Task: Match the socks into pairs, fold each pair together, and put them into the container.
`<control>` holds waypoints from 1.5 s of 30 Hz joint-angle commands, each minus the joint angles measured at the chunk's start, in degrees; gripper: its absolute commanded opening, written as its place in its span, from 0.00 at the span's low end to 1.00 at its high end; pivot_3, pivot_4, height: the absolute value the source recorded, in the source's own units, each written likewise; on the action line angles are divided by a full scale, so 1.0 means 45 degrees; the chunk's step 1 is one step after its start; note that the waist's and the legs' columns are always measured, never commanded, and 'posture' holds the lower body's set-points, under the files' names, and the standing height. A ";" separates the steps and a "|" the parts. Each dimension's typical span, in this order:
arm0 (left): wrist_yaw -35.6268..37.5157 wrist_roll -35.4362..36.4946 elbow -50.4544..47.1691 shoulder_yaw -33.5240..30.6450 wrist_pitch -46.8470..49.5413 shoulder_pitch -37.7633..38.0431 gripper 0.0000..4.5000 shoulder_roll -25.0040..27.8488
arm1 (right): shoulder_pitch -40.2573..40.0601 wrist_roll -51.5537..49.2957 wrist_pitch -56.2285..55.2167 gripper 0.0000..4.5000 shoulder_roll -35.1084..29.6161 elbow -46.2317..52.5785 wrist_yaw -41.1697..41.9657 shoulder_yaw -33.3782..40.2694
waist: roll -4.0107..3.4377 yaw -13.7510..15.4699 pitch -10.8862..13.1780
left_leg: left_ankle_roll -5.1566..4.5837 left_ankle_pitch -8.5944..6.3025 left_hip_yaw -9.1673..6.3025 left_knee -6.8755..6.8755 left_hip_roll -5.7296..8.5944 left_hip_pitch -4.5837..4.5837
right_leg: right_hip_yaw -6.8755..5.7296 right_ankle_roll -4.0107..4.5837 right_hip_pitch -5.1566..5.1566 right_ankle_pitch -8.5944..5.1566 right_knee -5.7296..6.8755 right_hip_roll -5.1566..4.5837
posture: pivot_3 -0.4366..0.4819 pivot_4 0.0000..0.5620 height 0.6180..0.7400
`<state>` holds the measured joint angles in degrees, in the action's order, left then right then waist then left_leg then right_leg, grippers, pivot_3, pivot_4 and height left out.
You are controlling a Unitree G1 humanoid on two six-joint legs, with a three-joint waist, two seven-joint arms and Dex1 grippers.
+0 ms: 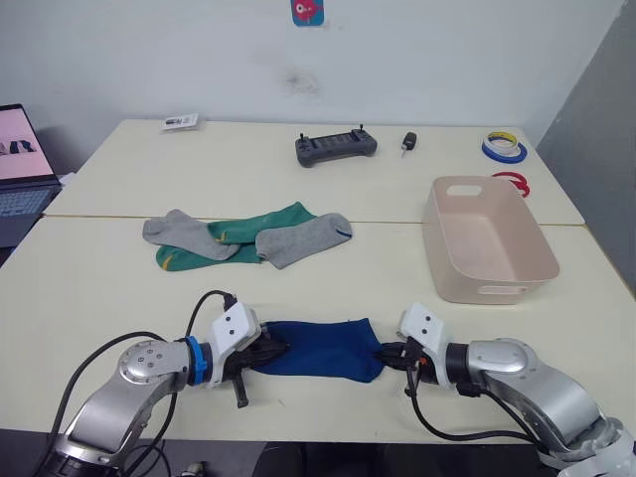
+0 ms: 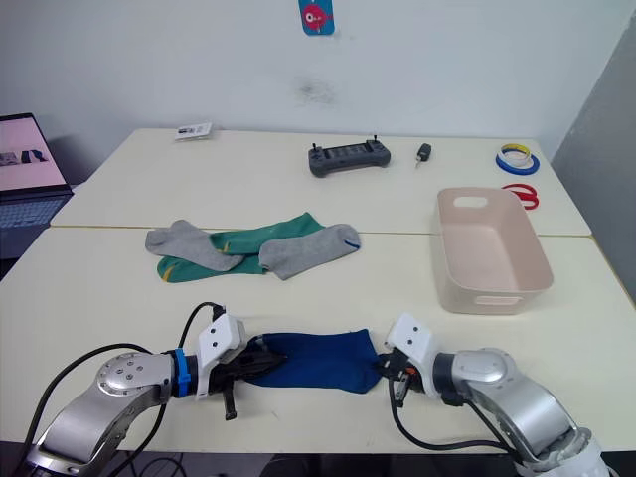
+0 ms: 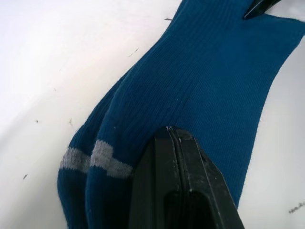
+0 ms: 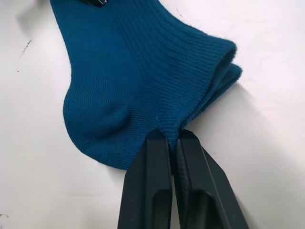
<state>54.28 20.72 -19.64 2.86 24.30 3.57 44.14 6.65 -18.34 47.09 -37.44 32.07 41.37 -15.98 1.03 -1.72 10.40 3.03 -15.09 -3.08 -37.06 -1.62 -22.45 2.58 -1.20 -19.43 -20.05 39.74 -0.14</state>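
- Progress is standing at the first of three pairs: I am seeing the dark blue socks (image 1: 323,348) lying stacked one on the other between my two grippers, matched but not yet folded.
- My left gripper (image 1: 260,354) is clamping the toe end of the stack, fingers (image 3: 177,191) pressed together on the cloth, where the two grey toe bands are showing side by side.
- My right gripper (image 1: 390,355) is pinching the cuff end, fingers (image 4: 164,191) closed on the edge of the ribbed openings.
- I am judging the fold to be the step in hand; bringing one end over the other is still outstanding.
- The grey socks (image 1: 298,238) and the green socks (image 1: 253,231) are lying mixed in a heap well beyond both grippers, unsorted, one grey sock overlapping the green.
- The container (image 1: 487,248) is sitting beyond my right gripper and to its outer side, holding no socks.
- Two pairs are remaining untouched, and nothing is binned.
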 commanded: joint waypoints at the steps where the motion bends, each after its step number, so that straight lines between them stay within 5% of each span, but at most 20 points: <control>1: 0.0065 0.0526 -0.0794 -0.0370 0.0353 -0.0338 0.00 0.0084 | 0.0630 -0.0397 0.0029 0.01 -0.0545 -0.0093 0.0469 0.1011 | 0.0002 0.0002 0.0004 | 0.0000 0.0000 0.0001 -0.0004 0.0001 -0.0010 | 0.0000 0.0000 -0.0010 0.0000 0.0001 0.0000 | 0.48 0.27 1.00; 9: -0.0536 0.0065 -0.0538 0.1049 0.0869 -0.1867 0.00 -0.1005 | 0.1772 -0.1080 0.0024 0.01 -0.1765 -0.0266 0.1952 0.1323 | 0.0002 0.0016 0.0006 | -0.0002 0.0000 -0.0004 0.0001 0.0004 -0.0057 | -0.0009 0.0002 -0.0041 0.0002 -0.0025 0.0003 | 0.48 0.27 1.00; 18: -0.0946 -0.1179 0.1127 0.2155 0.0505 -0.2357 0.00 -0.1737 | 0.2429 -0.1640 0.0712 0.01 -0.1601 0.0115 0.2196 0.0972 | 0.0005 0.0010 0.0007 | -0.0003 0.0001 -0.0014 -0.0002 0.0002 -0.0073 | -0.0012 0.0003 -0.0047 0.0003 -0.0038 0.0004 | 0.48 0.27 1.00; 35: -0.0774 -0.1200 0.1249 0.2082 0.0346 -0.2047 0.00 -0.1695 | 0.4661 -0.2003 0.2355 0.01 0.2012 -0.1091 0.0779 -0.1813 | -0.0002 -0.0004 0.0001 | -0.0006 0.0004 -0.0017 -0.0007 0.0005 -0.0053 | -0.0015 0.0002 -0.0040 0.0004 -0.0011 0.0001 | 0.48 0.27 1.00; 45: -0.0522 -0.0801 0.0682 0.1120 0.0678 -0.1645 0.00 -0.0749 | 0.5315 -0.2035 0.2274 0.01 0.2360 -0.1640 0.0909 -0.1911 | -0.0002 -0.0033 0.0002 | -0.0006 0.0005 -0.0017 -0.0001 -0.0004 -0.0060 | -0.0014 0.0003 -0.0073 0.0003 0.0018 0.0004 | 0.48 0.27 1.00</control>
<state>52.02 17.77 -17.35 8.19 27.17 -4.60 40.40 29.25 -26.98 57.97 -27.29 23.71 45.00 -25.62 1.02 -1.87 10.41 3.00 -15.06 -3.14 -37.07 -1.63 -22.71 2.52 -1.19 -19.76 -20.03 39.83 -0.13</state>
